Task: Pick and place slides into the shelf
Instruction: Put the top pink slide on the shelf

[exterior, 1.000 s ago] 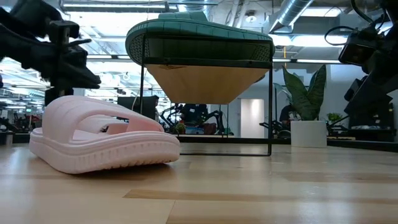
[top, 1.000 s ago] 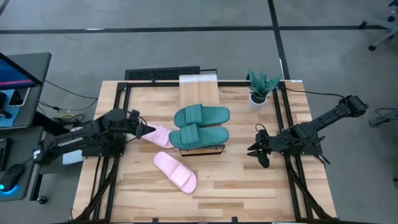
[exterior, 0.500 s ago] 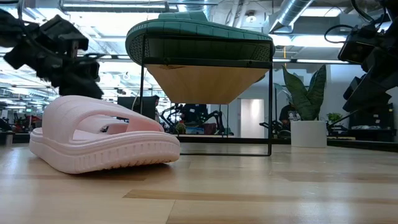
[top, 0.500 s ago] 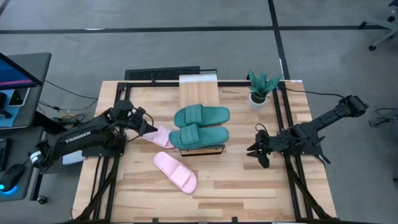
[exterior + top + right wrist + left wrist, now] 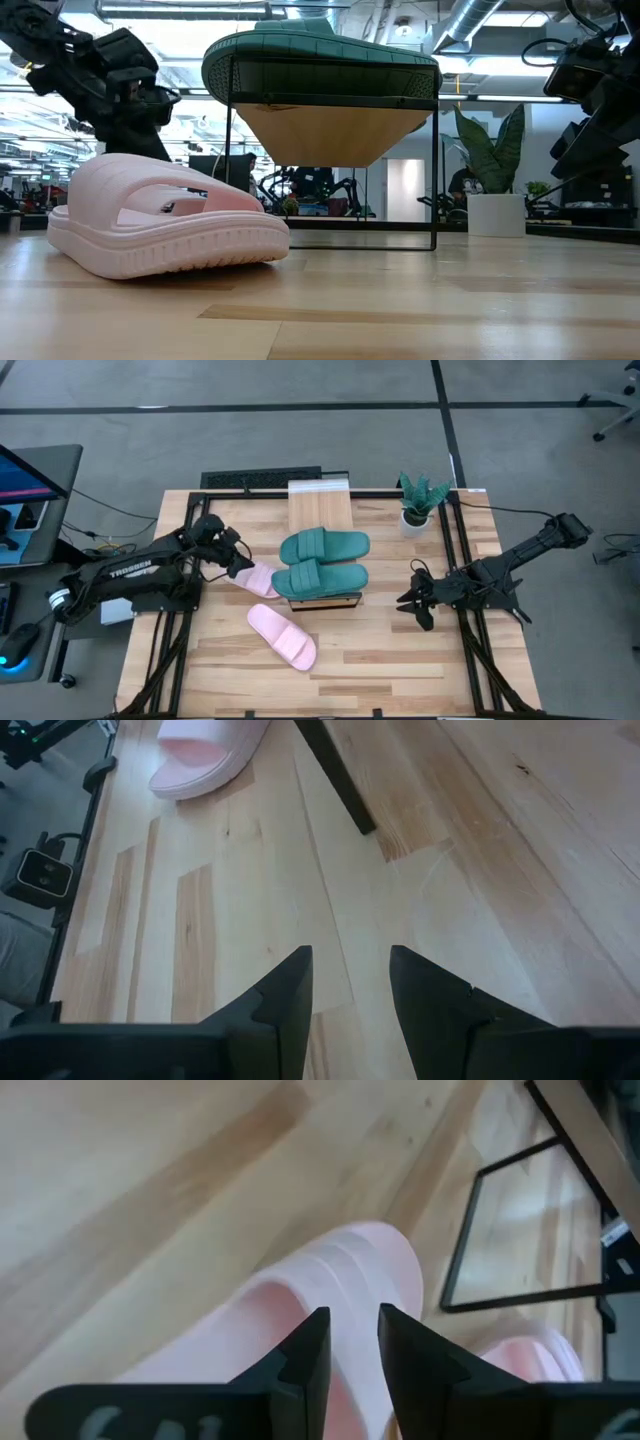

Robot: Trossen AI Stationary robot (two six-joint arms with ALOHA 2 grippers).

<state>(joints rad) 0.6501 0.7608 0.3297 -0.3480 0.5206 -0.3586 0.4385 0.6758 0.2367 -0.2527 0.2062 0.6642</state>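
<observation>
L gripper (image 5: 238, 563): at 9 o'clock of shelf (image 5: 318, 510), over the heel end of pink slide A (image 5: 257, 578); fingers (image 5: 305, 1355) only narrowly parted above the foam w/ a slim gap, nothing between them. Looks let go, not carrying.
Pink A: flat on table (image 5: 380, 660), toe just outside shelf's 9 o'clock edge, partly hidden by the green slides.
Pink B (image 5: 282, 635): loose on table at 7 o'clock of shelf, clear of the frame.
Green slides (image 5: 322, 560): both on shelf top, side by side, 6 o'clock end.
R gripper (image 5: 416, 602): parked at 3 o'clock of shelf, fingers spread, empty.
Step (my read): seat pink A under shelf.
Do well: nudge along the slide's length, keep low, stay clear of the black legs; don't shove the shelf or the greens could slip.
Next prob: pink B.
</observation>
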